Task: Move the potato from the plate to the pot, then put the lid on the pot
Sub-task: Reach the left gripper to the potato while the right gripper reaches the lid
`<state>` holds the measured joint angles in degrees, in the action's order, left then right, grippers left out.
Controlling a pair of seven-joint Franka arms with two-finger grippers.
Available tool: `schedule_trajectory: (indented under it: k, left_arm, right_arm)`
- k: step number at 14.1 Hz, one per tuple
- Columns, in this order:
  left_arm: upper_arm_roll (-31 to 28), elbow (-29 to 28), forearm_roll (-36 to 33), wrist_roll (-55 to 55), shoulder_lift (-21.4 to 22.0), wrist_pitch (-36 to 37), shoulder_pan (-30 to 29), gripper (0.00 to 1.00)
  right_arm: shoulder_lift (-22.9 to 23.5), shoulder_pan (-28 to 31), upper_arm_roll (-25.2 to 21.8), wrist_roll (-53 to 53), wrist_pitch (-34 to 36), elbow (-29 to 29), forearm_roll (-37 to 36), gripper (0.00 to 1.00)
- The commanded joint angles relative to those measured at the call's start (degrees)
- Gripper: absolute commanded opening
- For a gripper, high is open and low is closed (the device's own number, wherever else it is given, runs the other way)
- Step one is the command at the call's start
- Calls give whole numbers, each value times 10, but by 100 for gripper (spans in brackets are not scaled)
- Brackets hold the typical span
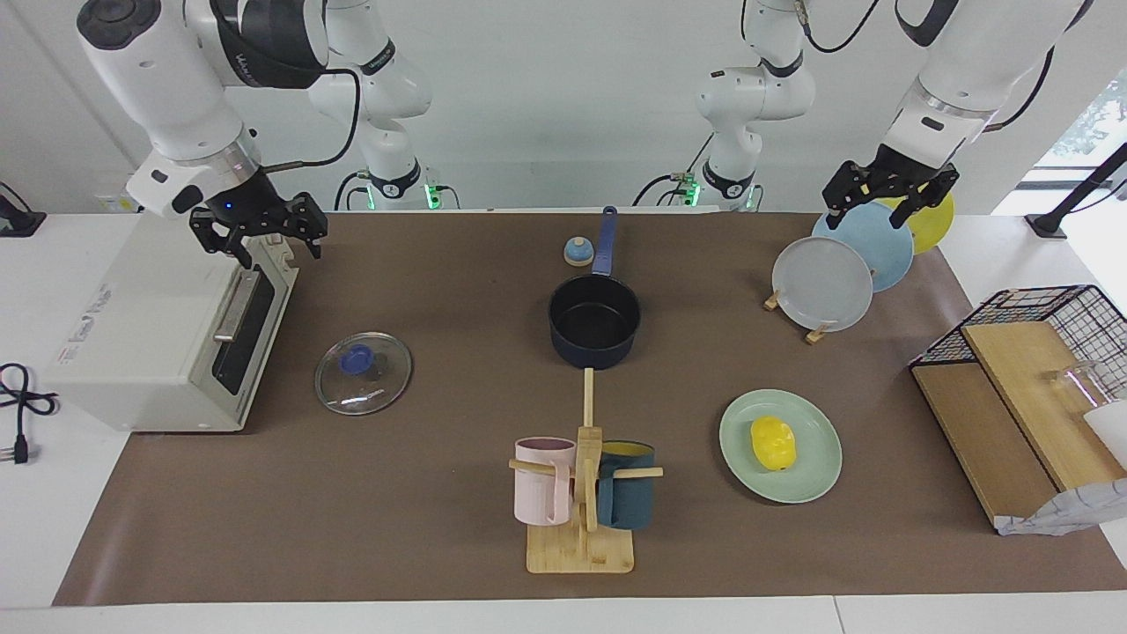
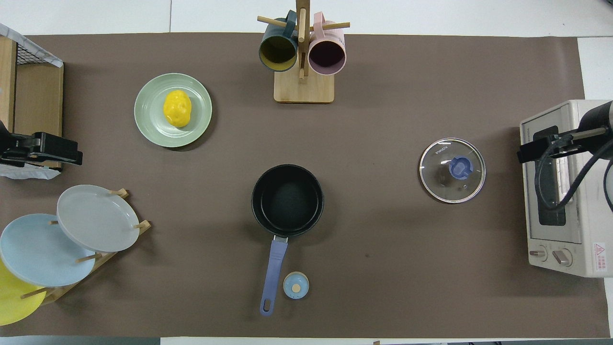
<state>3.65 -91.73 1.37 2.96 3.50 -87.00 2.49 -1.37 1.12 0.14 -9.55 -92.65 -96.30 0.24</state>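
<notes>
The yellow potato lies on the mint-green plate, farther from the robots than the pot and toward the left arm's end. The dark pot stands empty mid-table, its blue handle pointing toward the robots. The glass lid lies flat on the mat toward the right arm's end, knob up. My left gripper is open, raised near the plate rack. My right gripper is open, raised over the toaster oven's edge.
A blue-topped bell sits beside the pot handle. A mug tree with two mugs stands farther out. There are a plate rack, a toaster oven, and a wire basket with boards.
</notes>
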Motion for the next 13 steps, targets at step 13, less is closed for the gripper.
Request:
schedule_trajectory:
  k: [13]
  left_arm:
    - [9, 66, 3, 10, -136, -78, 4, 100]
  right_arm:
    - [44, -32, 11, 19, -150, -68, 12, 100]
